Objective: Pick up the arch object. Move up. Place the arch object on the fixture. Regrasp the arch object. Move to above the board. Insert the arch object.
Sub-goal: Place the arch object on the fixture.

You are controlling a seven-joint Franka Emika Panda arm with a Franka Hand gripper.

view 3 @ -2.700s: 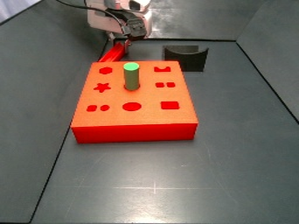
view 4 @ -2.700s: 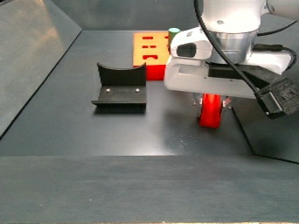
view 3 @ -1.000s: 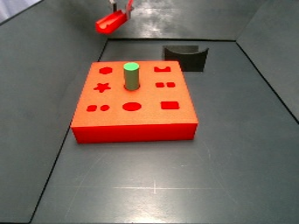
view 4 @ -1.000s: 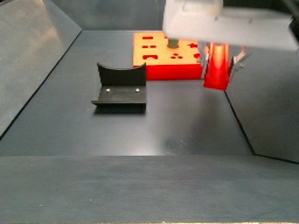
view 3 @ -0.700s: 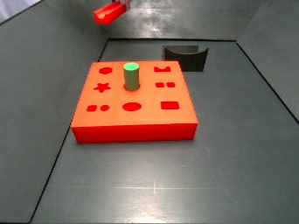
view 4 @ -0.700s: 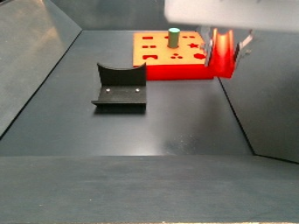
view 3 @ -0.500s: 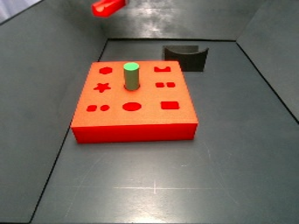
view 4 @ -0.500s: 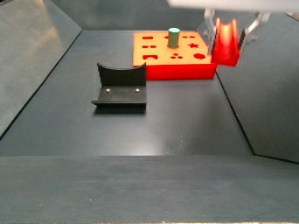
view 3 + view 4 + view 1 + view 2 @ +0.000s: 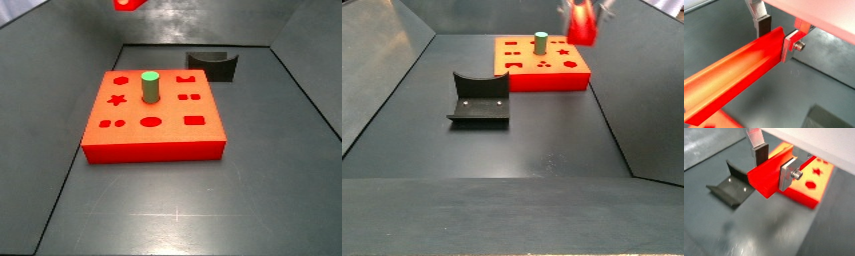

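the arch object (image 9: 741, 82) is pinched crosswise between the gripper's (image 9: 774, 164) two silver plates, the dark pads pressed against its flat sides, as both wrist views show; it hangs high in the air. in a side view only its red tip (image 9: 128, 3) shows at the top edge, and in the other side view it appears as a blurred red shape (image 9: 581, 22) above the far right of the floor. compared with the moments before, when the bar stood low on the floor and then climbed frame by frame, it is now nearly out of the side cameras' reach, so the pick-up looks finished and the move up seems close to done.

the fixture (image 9: 480, 98) sits on the dark floor, well apart from the bar and to the left of the board (image 9: 543, 64) in that view; its scooped top is bare. a green cylinder peg (image 9: 151, 86) stands upright in one hole of the board. in a wrist view the fixture (image 9: 732, 189) lies below and beside the held bar, with the board (image 9: 808, 184) behind it. the next step, by my judgement, is carrying the bar across and down onto the fixture's cradle.
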